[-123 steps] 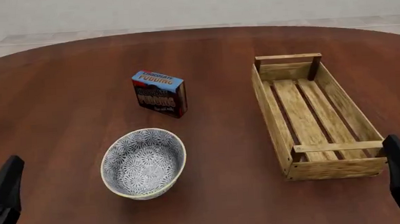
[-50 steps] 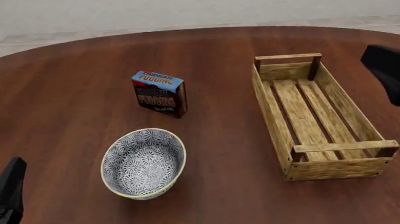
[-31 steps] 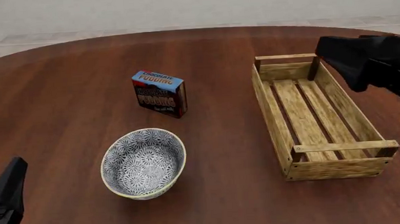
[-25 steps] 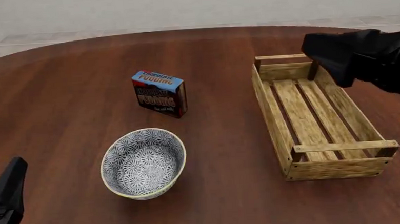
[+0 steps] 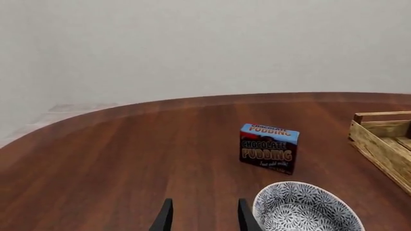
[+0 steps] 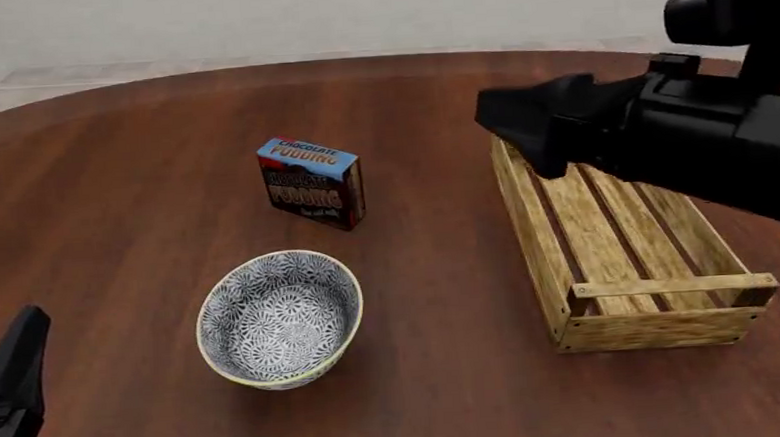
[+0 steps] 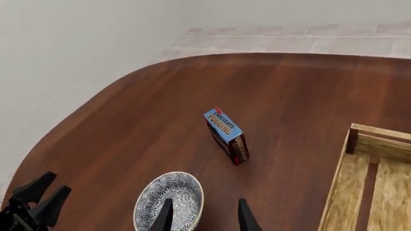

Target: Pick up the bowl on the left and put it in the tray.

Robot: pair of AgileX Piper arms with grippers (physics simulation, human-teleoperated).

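The bowl (image 6: pixel 280 318) sat upright, mouth up, on the surface (image 6: pixel 135 192) at front left, nearer than the pudding box (image 6: pixel 311 182). The tray (image 6: pixel 616 257) lay to its right, long axis running away from the arms. The right hand (image 6: pixel 525 119) hung over the tray's far end, fingers parted and empty; the left hand (image 5: pixel 203 219) waited low, also parted and empty.

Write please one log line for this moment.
bowl: on table, untouched | tray: empty | right gripper: open, above tray's far end | left gripper: open, near bowl
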